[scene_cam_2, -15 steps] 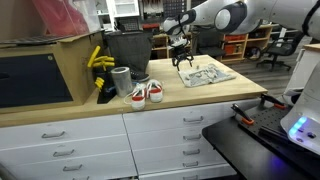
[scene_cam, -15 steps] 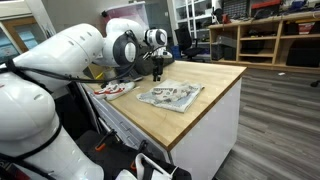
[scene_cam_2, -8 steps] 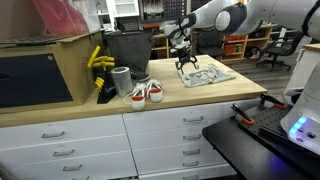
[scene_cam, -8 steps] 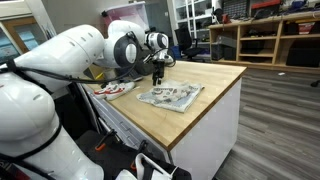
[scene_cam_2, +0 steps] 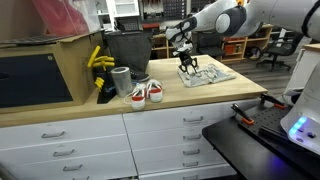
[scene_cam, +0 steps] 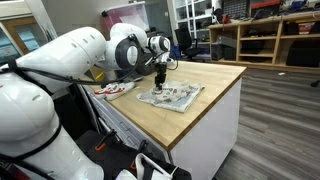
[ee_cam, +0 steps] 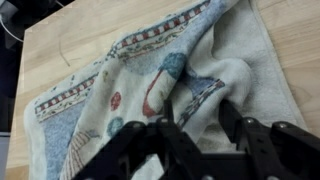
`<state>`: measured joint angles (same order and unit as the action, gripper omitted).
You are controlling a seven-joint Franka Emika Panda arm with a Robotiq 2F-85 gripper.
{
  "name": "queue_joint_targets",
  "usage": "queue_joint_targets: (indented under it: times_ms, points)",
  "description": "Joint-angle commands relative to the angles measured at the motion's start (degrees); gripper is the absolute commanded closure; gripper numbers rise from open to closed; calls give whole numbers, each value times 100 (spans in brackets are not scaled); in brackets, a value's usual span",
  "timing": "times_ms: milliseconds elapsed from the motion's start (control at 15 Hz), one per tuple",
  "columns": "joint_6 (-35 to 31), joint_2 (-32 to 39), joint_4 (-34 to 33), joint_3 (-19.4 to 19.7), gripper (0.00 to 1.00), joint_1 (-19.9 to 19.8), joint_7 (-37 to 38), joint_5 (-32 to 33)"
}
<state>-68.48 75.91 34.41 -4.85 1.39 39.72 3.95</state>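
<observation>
Wrist view shows the cloth rumpled on the bench. It looks soft, light and limp, best pinched at the raised fold running toward 1 o'clock. The hand is about half open astride that fold, holding nothing; whether it touches the fabric, I cannot tell.

Arm stretched forward; wrist bent down; claw pointing downward, jaws apparently spread apart.
</observation>
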Motion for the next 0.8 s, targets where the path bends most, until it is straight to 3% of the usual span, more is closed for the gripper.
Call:
queue_joint_targets:
  times_ms: [0, 200, 733]
  points:
    - [89, -70, 58, 10, 81, -32, -213, 65]
    - [93, -96, 50, -6, 100, -59, -224, 46]
    - [-78, -295, -161, -107, 99, -8, -106, -11]
